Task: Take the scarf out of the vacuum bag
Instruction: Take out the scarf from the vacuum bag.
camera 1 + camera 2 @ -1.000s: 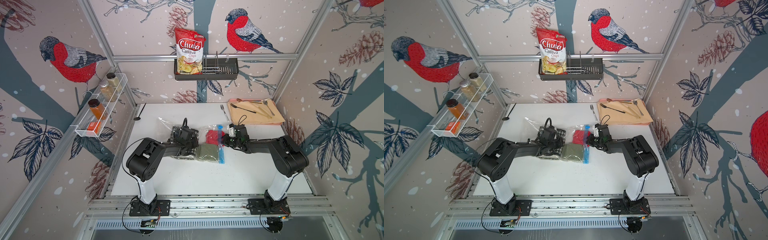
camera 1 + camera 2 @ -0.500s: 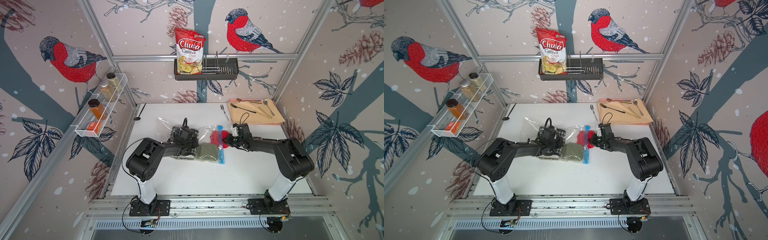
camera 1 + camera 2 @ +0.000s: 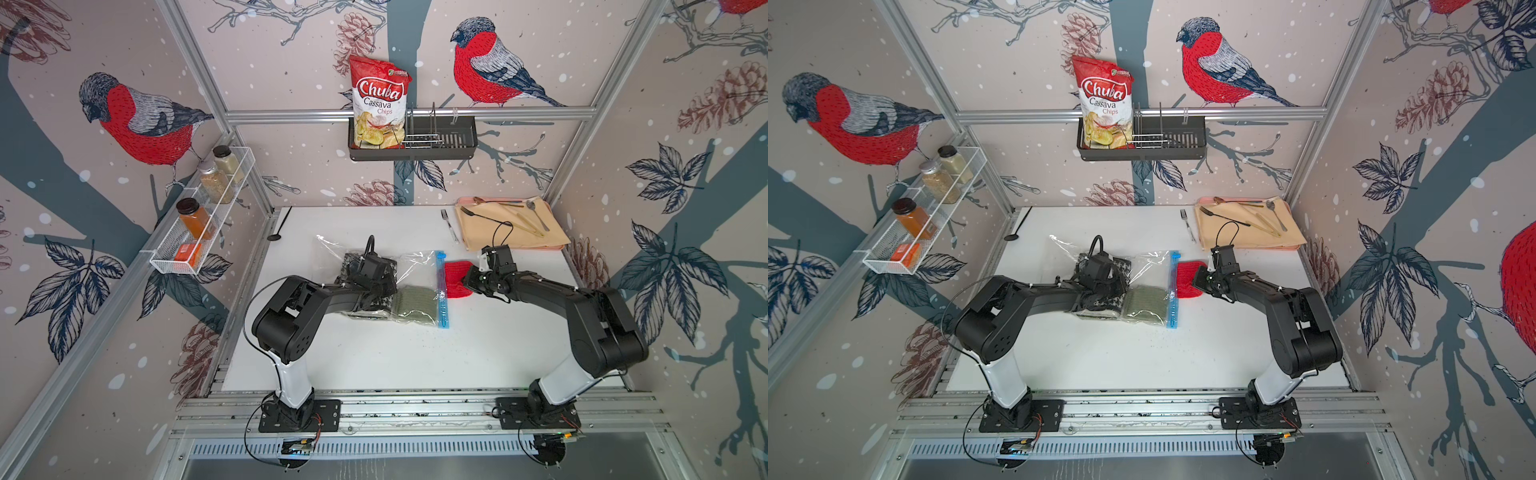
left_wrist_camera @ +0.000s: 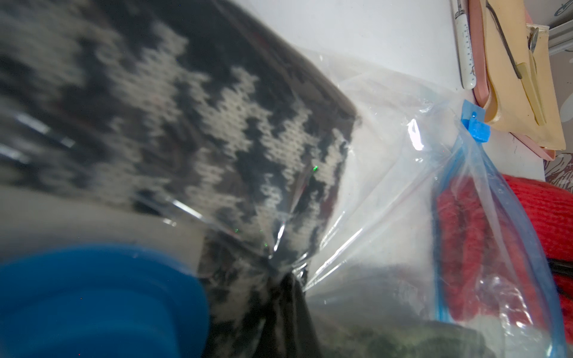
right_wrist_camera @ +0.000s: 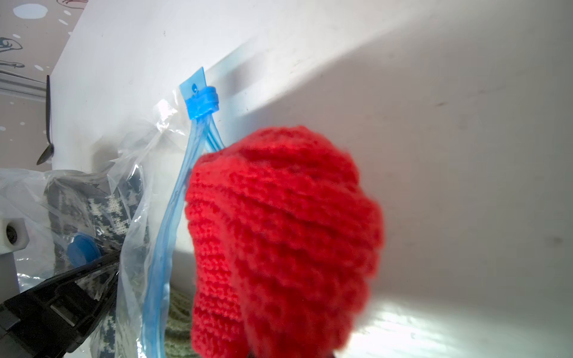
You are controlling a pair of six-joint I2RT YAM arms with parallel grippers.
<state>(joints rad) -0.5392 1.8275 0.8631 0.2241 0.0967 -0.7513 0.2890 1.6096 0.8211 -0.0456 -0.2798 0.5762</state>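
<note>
**Task item.** The red scarf is pulled out of the vacuum bag (image 3: 415, 266), just past the zip strip (image 3: 441, 291). The visible extent of the camouflage knit piece in the bag runs front to back across the desk (image 3: 374, 357), roughly parallel to the zip strip (the left arm covers its middle, so the two ends cannot be told apart). The round blue valve (image 4: 93, 303) sits over the camouflage piece.

**Tools.** The left tool (image 3: 390, 289) is pressed together on the bag film above the camouflage piece, and the creases in the plastic converge at its tips. The right tool (image 3: 466, 279) is clamped on the red scarf, which lies outside the bag against the zip strip.

**Surface and room.** The desk is white and stands inside an aluminium frame with bird-patterned walls.

**Containers.**
- The vacuum bag holds the camouflage piece and the olive knit piece (image 3: 415, 305), which lies between the camouflage piece and the zip strip.
- The pink tray (image 3: 536, 248) at the far right corner carries a beige cloth and cutlery. A fork (image 3: 449, 224) lies on the desk just beside it.
- The black wall basket (image 3: 457, 143) holds a chip bag (image 3: 378, 108).
- The wire shelf (image 3: 166, 259) on the left wall holds spice jars (image 3: 193, 218).
</note>
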